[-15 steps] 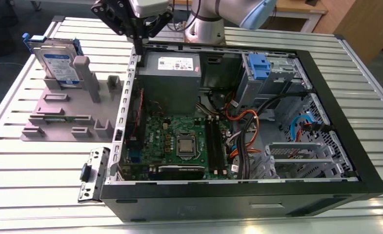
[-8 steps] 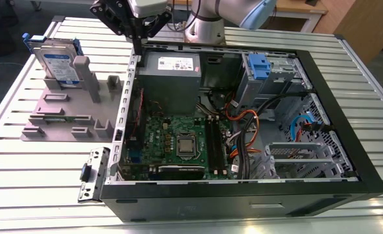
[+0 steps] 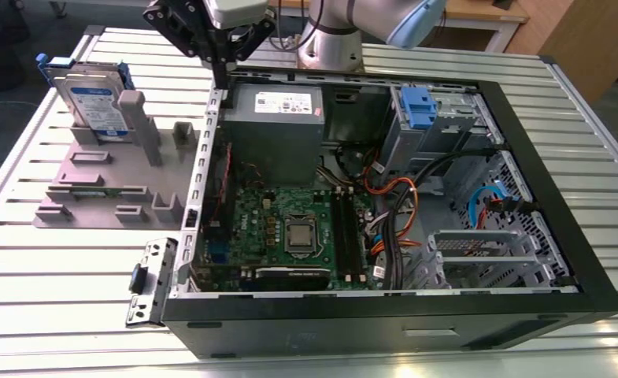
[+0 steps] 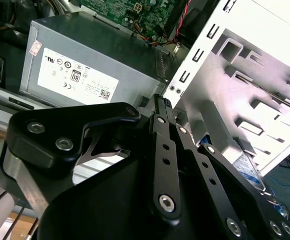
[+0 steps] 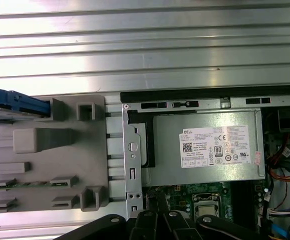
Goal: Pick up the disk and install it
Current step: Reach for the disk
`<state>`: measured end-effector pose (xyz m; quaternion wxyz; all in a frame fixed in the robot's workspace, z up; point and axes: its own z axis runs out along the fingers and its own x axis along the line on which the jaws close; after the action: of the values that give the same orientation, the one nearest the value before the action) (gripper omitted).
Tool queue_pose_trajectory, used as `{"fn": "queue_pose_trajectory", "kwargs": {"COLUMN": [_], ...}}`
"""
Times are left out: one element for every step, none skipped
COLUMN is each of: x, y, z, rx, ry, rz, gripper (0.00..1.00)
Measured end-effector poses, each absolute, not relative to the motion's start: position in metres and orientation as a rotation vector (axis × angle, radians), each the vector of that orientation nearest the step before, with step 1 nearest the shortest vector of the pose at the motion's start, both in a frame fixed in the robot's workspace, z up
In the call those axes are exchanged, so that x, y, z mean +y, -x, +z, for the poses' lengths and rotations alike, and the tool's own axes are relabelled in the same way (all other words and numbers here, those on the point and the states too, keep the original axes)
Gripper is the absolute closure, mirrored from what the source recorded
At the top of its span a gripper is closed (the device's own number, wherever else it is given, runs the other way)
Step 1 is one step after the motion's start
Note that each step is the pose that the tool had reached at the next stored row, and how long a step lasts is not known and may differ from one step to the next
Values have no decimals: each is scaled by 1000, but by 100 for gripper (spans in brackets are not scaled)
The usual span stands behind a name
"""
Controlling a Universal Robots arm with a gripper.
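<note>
The disk (image 3: 91,101) is a silver drive with a white-and-blue label in a blue bracket. It stands on edge in the grey holder (image 3: 104,169) on the exterior view's left, outside the computer case. In the first wrist view its blue bracket (image 5: 17,100) pokes out at the holder's (image 5: 49,160) corner. My gripper (image 3: 223,81) hangs above the case's back-left corner, between the holder and the grey power supply (image 3: 275,106). Its black fingers (image 4: 160,102) are shut together and hold nothing. The gripper is well apart from the disk.
The open black computer case (image 3: 560,260) lies on a slatted metal table (image 3: 67,252). Inside are the motherboard (image 3: 287,228), bundled cables (image 3: 393,213), a drive cage with a blue latch (image 3: 418,105), and a metal bay (image 3: 482,253). A loose bracket (image 3: 146,282) lies beside the case.
</note>
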<state>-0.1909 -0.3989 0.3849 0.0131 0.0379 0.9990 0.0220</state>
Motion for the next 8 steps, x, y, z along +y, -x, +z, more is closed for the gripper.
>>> {"fn": "queue_pose_trajectory", "kwargs": {"x": [-399,-399,-399,-399,-399,-399,-399,-399], "y": [191,191,192,192,192,192,193,193], "z": [385,385,385,385,385,385,385,385], "rx": [3112,3112,3112,3112,3112,3112,3112,3113], "ry": [-118,-118,-118,-118,-118,-118,-118,-118], "rz": [69,69,69,69,69,69,69,69], "gripper": [90,90,90,90,90,90,90,90]}}
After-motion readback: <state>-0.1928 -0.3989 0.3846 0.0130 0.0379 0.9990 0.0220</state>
